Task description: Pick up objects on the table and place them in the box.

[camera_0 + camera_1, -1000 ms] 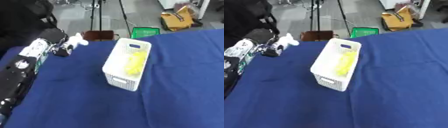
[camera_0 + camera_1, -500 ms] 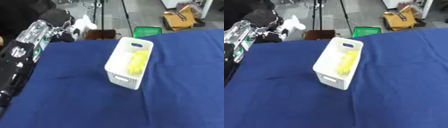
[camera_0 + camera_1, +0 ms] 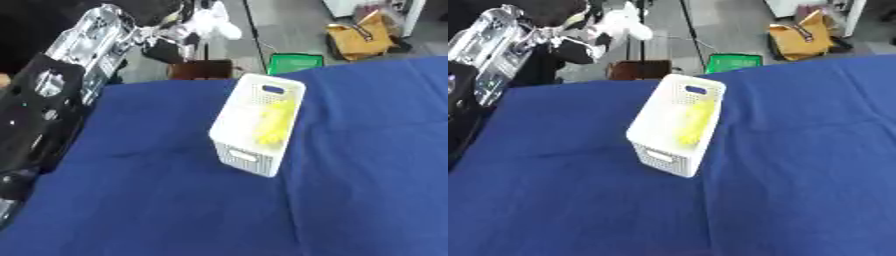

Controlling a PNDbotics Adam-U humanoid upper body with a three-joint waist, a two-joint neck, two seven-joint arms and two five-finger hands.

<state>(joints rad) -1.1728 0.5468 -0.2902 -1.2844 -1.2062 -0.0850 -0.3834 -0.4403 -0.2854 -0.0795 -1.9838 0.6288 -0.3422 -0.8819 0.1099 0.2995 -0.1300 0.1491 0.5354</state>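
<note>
A white perforated box (image 3: 256,131) stands in the middle of the blue table (image 3: 350,190), with a yellow object (image 3: 273,125) lying inside it. My left arm reaches up at the upper left. Its hand (image 3: 175,40) is raised above the table's far edge, left of the box, with fingers curled round a small white object (image 3: 213,26). In the right eye view the same hand (image 3: 584,42) holds the white object (image 3: 626,25) high at the top. My right hand shows in neither view.
Beyond the table's far edge lie a green crate (image 3: 294,63), a brown stool (image 3: 200,69) and a yellow bag (image 3: 361,38) on the floor. A tripod leg (image 3: 686,27) stands behind. Blue cloth stretches around the box.
My left hand has risen and swung rightward with the white object, from lower above the table at the left to high above the far edge. The view has also shifted somewhat.
</note>
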